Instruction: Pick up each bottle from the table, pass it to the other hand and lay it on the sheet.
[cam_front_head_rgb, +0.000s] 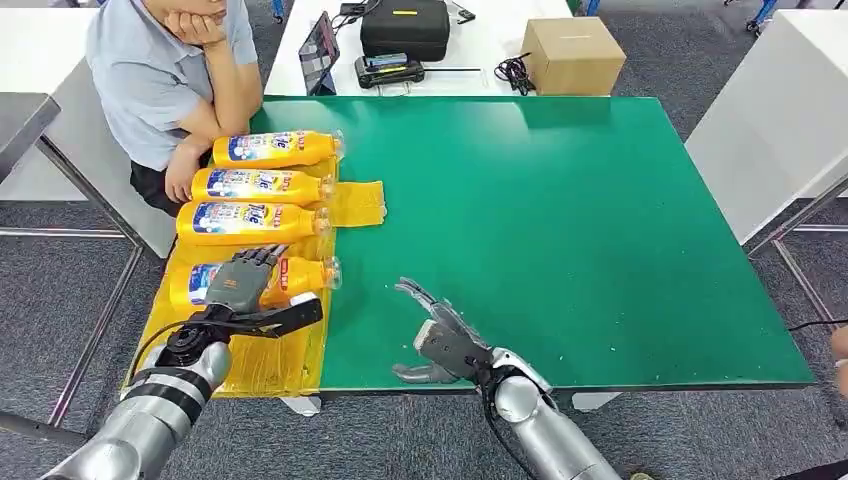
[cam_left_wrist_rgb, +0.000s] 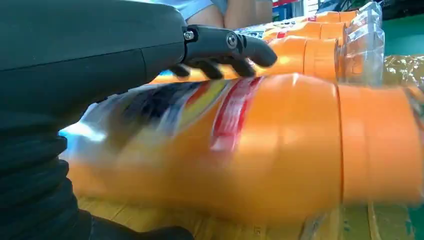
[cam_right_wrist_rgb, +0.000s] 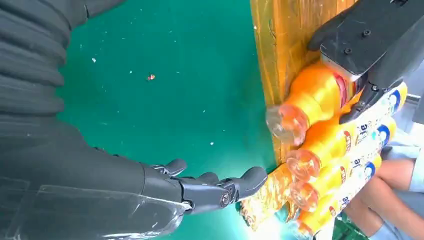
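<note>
Lying on its side at the near end of a row, the orange plastic detergent bottle with a blue and white label (cam_front_head_rgb: 262, 281) rests on the yellow crinkled plastic sheet (cam_front_head_rgb: 300, 350), which covers the left edge of the green bench (cam_front_head_rgb: 560, 220). The left hand (cam_front_head_rgb: 240, 283) is placed over the label part of this bottle, with dark fingers across the top and the thumb beside it; whether it grips or only rests there, I cannot tell. Three more orange bottles (cam_front_head_rgb: 250, 185) lie parallel further along the sheet, close to a seated person (cam_front_head_rgb: 165, 80). The right hand (cam_front_head_rgb: 440, 345) hangs over the bare green surface with fingers spread and holds nothing. To finish this step well, I think the left hand should release slowly, so that the round bottle does not roll off the sheet edge. The left wrist view gives the fingers (cam_left_wrist_rgb: 225, 47) arched over the bottle body, while the right wrist view gives the clear caps (cam_right_wrist_rgb: 286, 122) all pointing toward the green surface.
</note>
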